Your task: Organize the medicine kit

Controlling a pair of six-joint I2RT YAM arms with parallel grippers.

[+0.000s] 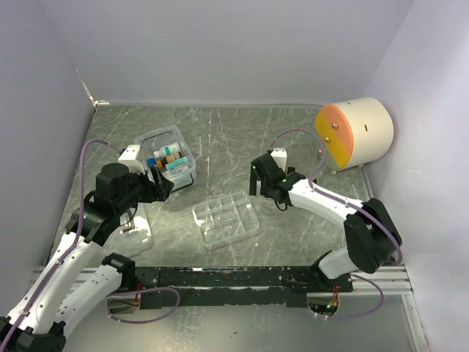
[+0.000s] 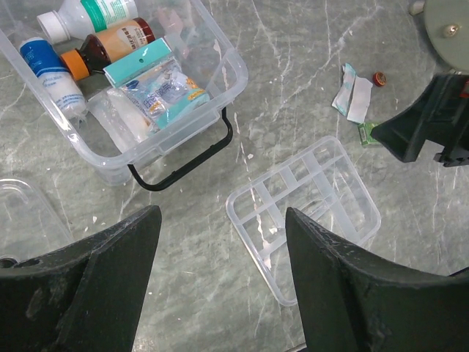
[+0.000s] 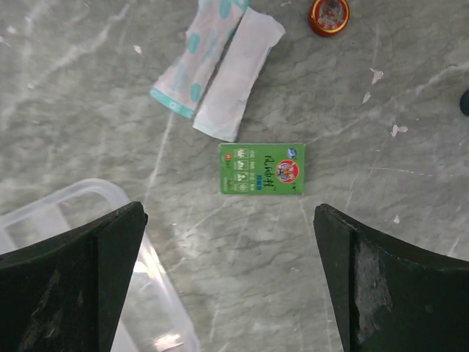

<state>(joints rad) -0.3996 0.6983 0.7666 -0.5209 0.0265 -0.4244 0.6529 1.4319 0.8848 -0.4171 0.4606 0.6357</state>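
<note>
The medicine kit's clear box point(image 1: 157, 136) point(image 2: 236, 71) stands open at the back left. It holds bottles point(image 2: 110, 44) and a blue packet point(image 2: 157, 84), and its black wire latch point(image 2: 187, 160) hangs at the front. The clear divided tray point(image 1: 226, 218) point(image 2: 308, 213) lies apart in the middle with nothing in it. My left gripper point(image 1: 164, 183) point(image 2: 221, 220) is open above the bare table between box and tray. My right gripper point(image 1: 257, 178) point(image 3: 229, 220) is open and holds nothing. It hovers over a green packet point(image 3: 261, 168) point(image 2: 366, 133), two white sachets point(image 3: 220, 70) and a small red tin point(image 3: 329, 15).
A clear lid point(image 2: 22, 213) lies left of the left gripper. A large cream-and-orange cylinder point(image 1: 355, 133) lies on its side at the back right. Walls close in the table on three sides.
</note>
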